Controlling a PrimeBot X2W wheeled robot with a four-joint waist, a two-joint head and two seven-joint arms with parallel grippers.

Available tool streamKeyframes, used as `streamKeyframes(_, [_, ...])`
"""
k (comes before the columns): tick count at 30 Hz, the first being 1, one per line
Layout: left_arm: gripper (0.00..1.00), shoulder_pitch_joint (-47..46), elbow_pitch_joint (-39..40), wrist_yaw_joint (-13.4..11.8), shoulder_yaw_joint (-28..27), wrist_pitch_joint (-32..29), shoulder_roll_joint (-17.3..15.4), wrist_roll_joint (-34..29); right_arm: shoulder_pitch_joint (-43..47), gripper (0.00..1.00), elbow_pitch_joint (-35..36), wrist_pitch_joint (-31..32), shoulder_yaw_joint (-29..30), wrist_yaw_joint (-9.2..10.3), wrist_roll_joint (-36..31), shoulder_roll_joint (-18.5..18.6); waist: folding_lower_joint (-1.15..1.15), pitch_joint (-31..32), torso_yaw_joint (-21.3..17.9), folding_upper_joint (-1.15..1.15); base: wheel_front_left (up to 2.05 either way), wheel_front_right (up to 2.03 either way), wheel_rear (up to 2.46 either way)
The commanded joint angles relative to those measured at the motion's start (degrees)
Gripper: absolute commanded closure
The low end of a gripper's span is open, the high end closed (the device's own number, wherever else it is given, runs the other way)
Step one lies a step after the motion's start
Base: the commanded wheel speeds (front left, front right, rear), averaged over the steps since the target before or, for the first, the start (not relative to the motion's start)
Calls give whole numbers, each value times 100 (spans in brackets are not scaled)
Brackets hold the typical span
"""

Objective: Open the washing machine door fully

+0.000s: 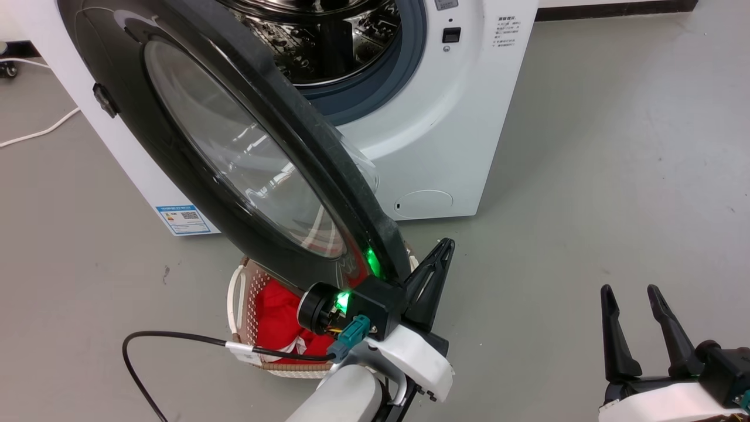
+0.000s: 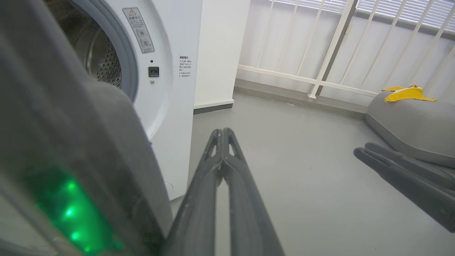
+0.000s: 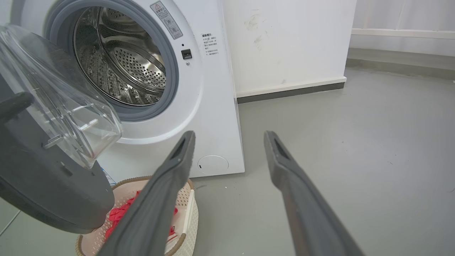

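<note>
The washing machine [image 1: 463,135] is a white front-loader with a steel drum [image 3: 121,60] behind a grey-blue ring. Its round black door [image 1: 193,176] with a clear glass window stands swung out toward me, partly open, its edge [image 2: 71,135] close on the left in the left wrist view. My left gripper [image 1: 446,245] is shut with nothing in it and sits right beside the door's lower rim, on the inner side. My right gripper [image 1: 628,291] is open, low at the right, away from the door.
A cream laundry basket [image 1: 240,287] with red cloth [image 3: 121,213] stands on the floor under the door. A black cable [image 1: 170,337] trails from my left arm. A grey cushion [image 2: 408,121] with a yellow cloth lies at the right, by a white railing. Grey floor spreads to the right.
</note>
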State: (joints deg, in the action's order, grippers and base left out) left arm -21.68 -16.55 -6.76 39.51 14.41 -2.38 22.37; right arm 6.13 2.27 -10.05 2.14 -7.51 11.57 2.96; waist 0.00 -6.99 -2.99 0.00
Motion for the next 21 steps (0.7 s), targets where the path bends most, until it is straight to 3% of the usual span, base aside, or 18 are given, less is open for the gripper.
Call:
streamKeyframes(1, [100, -89, -75, -83, -121, 33, -96, 16, -58, 0, -13, -8, -9, 4, -6, -16, 0, 11, 12, 0, 0, 0, 0])
streamKeyframes(10, [100, 226, 107, -287, -320, 70, -234, 6, -89, 0, -115, -62, 10, 3, 15, -16, 0, 73, 78, 0, 0, 0, 0])
streamKeyframes(21, [100, 774, 724, -647, -582, 81, -633, -42, -38, 0, -198, -74, 49, 3, -2, -16, 0, 188, 265, 0, 0, 0, 0])
